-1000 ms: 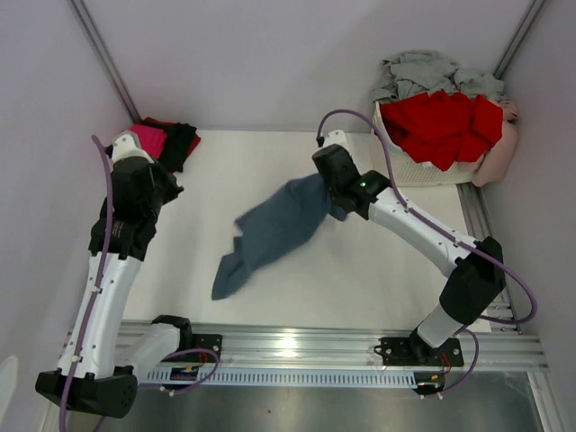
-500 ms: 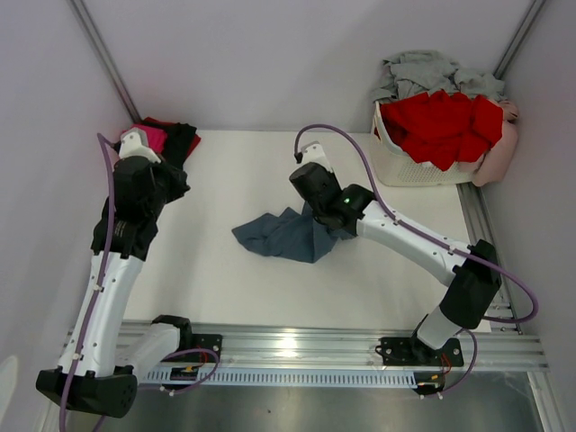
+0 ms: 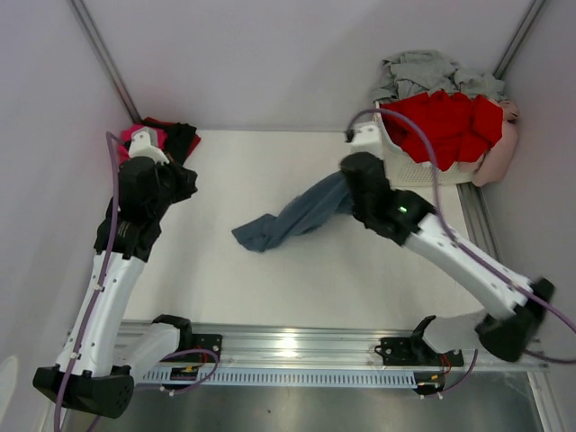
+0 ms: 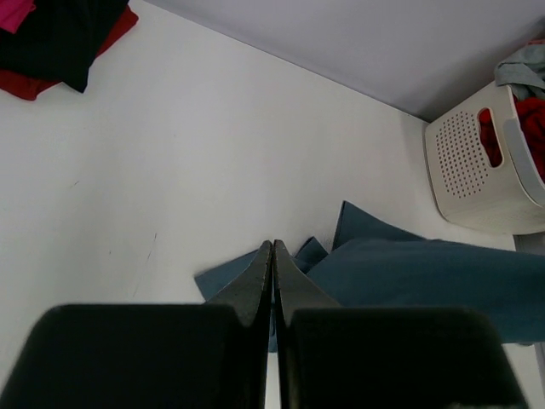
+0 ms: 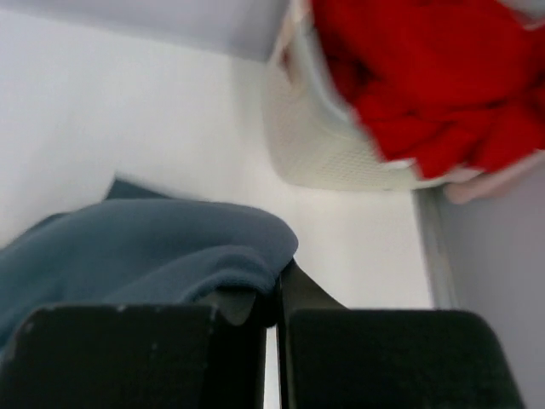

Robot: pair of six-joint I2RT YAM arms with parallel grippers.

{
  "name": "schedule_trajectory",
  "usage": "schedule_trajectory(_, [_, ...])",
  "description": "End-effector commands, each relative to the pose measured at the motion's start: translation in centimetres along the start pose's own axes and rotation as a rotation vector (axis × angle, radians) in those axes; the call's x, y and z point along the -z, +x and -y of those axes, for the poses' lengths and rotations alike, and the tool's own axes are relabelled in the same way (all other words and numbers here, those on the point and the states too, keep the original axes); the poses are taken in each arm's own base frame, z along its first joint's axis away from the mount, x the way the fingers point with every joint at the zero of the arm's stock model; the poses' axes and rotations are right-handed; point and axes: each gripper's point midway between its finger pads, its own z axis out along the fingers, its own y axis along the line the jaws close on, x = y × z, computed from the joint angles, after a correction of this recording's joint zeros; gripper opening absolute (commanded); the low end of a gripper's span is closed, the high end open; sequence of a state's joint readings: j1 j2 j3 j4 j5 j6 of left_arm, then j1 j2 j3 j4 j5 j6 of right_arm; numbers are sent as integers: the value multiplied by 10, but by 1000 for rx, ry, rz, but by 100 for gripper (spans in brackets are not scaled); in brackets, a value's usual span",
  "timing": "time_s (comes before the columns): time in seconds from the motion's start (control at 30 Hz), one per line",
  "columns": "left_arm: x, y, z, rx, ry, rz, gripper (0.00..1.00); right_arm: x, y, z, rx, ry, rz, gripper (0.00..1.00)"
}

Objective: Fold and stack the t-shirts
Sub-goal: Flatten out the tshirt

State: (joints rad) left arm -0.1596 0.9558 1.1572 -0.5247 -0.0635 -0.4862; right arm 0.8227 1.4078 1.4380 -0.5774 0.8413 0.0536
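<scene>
From above, the right tool point(image 3: 346, 192) is clamped on one end of the slate blue-grey t-shirt point(image 3: 288, 220). It has swung away from the middle of the tabletop point(image 3: 270, 288) toward the white basket point(image 3: 405, 168). Half a second ago the cloth lay bunched in a heap just beneath that tool; now it is drawn out into a long band. Its far end rests on the tabletop near the centre, and its gripped end is raised beside the basket. The red t-shirts point(image 3: 441, 121) and pale grey t-shirt point(image 3: 423, 70) remain in and over the basket. The black, magenta and red t-shirts point(image 3: 171, 139) lie in the far left corner, unmoved. In the left wrist view, the left tool point(image 4: 272, 254) has its fingers pressed together on nothing and hangs over bare tabletop. The blue-grey cloth's loose end lies just ahead of it, and the stretched band runs off to the right. The left arm has barely shifted over the past second. In the right wrist view, the fingers are closed on a rolled fold of the blue-grey cloth, which drapes away to the left, and the picture is blurred by motion. I judge this pull as an attempt to straighten the garment out. It is not flat yet, so folding has not begun, and the free left tool looks well placed to take the loose end.
</scene>
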Motion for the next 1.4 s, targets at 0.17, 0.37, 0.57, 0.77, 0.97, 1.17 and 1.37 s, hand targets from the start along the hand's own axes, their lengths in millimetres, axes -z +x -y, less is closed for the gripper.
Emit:
schedule_trajectory(0.17, [6, -8, 20, -51, 72, 38, 0, 130, -124, 0, -83, -376, 458, 0])
schedule_trajectory(0.37, [10, -7, 17, -45, 62, 52, 1, 100, -95, -156, 383, -538, 297, 0])
schedule_trajectory(0.57, [13, -3, 7, -41, 20, 60, 1, 50, -74, -208, 336, -548, 184, 0])
schedule_trajectory(0.77, [14, -3, 9, -57, 10, 64, 1, -23, -47, -177, 210, -361, 33, 0])
schedule_trajectory(0.97, [11, 3, 14, -75, 25, 47, 1, -58, -16, -131, 141, -202, -62, 0])
schedule_trajectory(1.17, [7, 9, 22, -78, 65, 27, 1, -71, 17, -105, 148, -111, -135, 0])
schedule_trajectory(1.37, [-2, 33, 39, -100, 169, -70, 2, -63, 57, -83, 147, -69, -207, 0])
